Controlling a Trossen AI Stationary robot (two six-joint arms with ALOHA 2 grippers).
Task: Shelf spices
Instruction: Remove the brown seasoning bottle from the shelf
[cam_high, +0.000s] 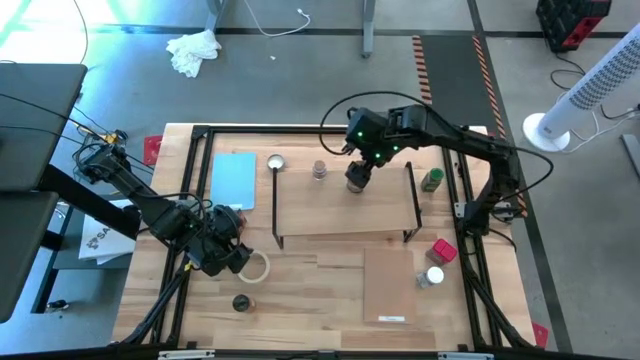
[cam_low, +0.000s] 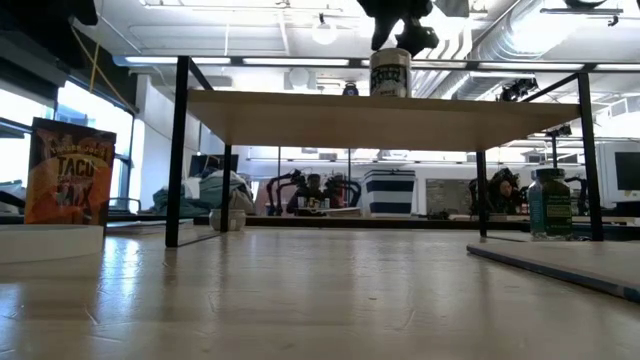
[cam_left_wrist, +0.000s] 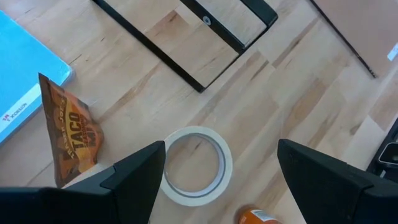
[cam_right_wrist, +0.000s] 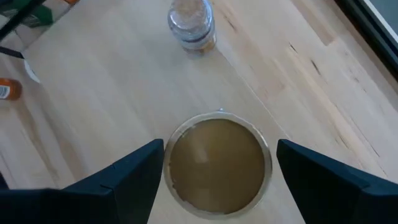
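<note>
1. Currently the shelf (cam_high: 345, 205) stands on the bench (cam_high: 300, 310) toward the far edge, its pale plank top carried on thin black wire end frames.
2. The right gripper (cam_high: 358, 180) hangs over the shelf's far edge, directly above a tan-topped jar (cam_right_wrist: 217, 163) that stands upright on the plank; its fingers (cam_right_wrist: 134, 180) are spread wide on either side of the jar's lid and do not close on it.
3. In the low view that same jar sits on the plank with the gripper just above its cap.
4. A small clear jar with a pinkish top (cam_high: 319, 171) also stands on the plank, near the tan-topped one and toward the left.
5. A green-topped jar (cam_high: 432, 181) stands on the bench just beyond the shelf's right end frame.
6. A red-topped tin (cam_high: 443, 251) and a white-topped jar (cam_high: 432, 277) lie near the bench's right edge, beside a loose flat board (cam_high: 388, 285).
7. A dark-topped jar (cam_high: 240, 302) stands near the front edge, left of centre.
8. The left gripper (cam_high: 238, 258) waits over the left part of the bench above a white tape ring (cam_left_wrist: 196, 165), its fingers (cam_left_wrist: 137, 174) wide apart and holding nothing.
9. A taco seasoning packet (cam_left_wrist: 71, 134) stands beside a light-blue pad (cam_high: 234, 180).
</note>
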